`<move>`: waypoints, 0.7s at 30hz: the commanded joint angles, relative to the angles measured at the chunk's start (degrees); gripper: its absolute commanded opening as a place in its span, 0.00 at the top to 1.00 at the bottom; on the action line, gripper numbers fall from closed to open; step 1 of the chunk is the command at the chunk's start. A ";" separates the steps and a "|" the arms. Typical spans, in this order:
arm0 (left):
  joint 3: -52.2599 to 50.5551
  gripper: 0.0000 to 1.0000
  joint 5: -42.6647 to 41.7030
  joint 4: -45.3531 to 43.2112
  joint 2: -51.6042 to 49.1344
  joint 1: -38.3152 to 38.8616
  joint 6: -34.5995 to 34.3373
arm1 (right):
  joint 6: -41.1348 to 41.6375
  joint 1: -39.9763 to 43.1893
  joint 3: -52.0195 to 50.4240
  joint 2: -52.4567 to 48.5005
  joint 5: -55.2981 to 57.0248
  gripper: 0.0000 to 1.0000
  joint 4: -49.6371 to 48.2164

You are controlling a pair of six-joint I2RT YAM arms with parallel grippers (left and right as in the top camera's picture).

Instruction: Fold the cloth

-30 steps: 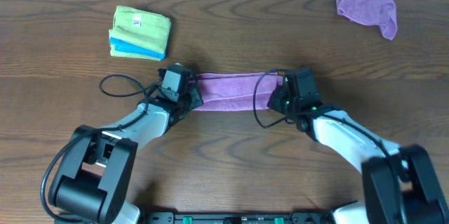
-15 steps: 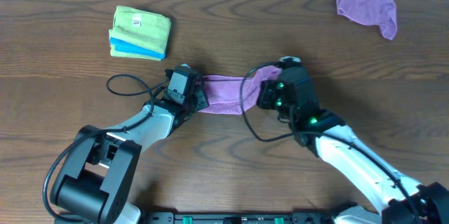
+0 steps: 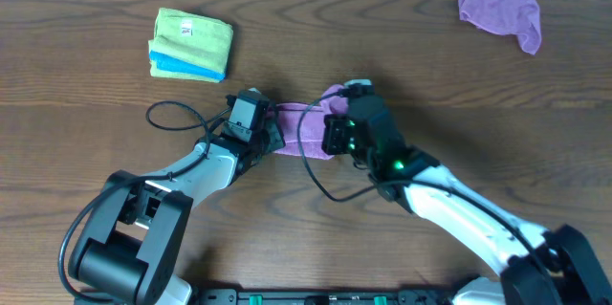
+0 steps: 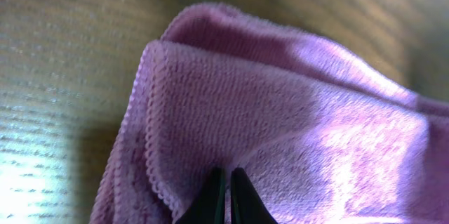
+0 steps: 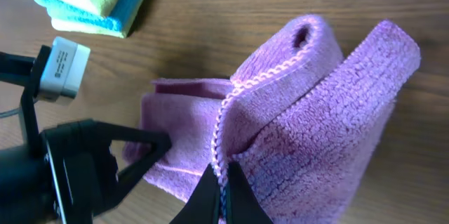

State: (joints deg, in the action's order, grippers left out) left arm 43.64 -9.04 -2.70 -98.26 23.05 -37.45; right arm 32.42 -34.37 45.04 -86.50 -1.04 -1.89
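The left gripper (image 4: 226, 182) has its two dark fingers squeezed together on the purple cloth (image 4: 280, 119), biting into the nap just inside the scalloped hem at the cloth's left end, low against the wood. The right gripper (image 5: 221, 182) is likewise pinched tight, its tips closed on the stitched edge of the cloth's other end. That end is lifted off the table (image 3: 86, 152) and curled back toward the left, so from the right wrist you see it standing in a rounded fold over the flat part, with the left arm's black fingers touching the flat part's far side. From above, the two grippers sit near each other around the middle of the table, the cloth bunched short between them and partly hidden under the right arm. A black cable (image 3: 172, 114) loops out from the left arm toward the left edge. Towards the far left corner sits a stack of folded cloths (image 3: 191, 45), green on top of blue, well apart from the work. In the far right corner lies a crumpled purple rag (image 3: 499, 9).
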 commanded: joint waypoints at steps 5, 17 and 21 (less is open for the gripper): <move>3.10 0.94 0.63 5.14 3.61 -1.57 5.77 | -2.80 -1.53 7.37 -5.40 0.13 0.99 1.92; 3.37 0.94 0.66 9.75 10.23 -8.90 9.27 | -3.82 -4.24 11.93 -11.93 -1.01 0.99 2.05; 3.37 0.94 0.63 11.37 11.98 -11.39 10.08 | -3.96 -5.68 14.10 -14.23 -1.42 0.99 1.88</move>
State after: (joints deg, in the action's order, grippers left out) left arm 45.89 -8.80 7.92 -88.03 13.21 -29.67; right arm 29.47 -38.70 56.58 -99.13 -1.76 0.16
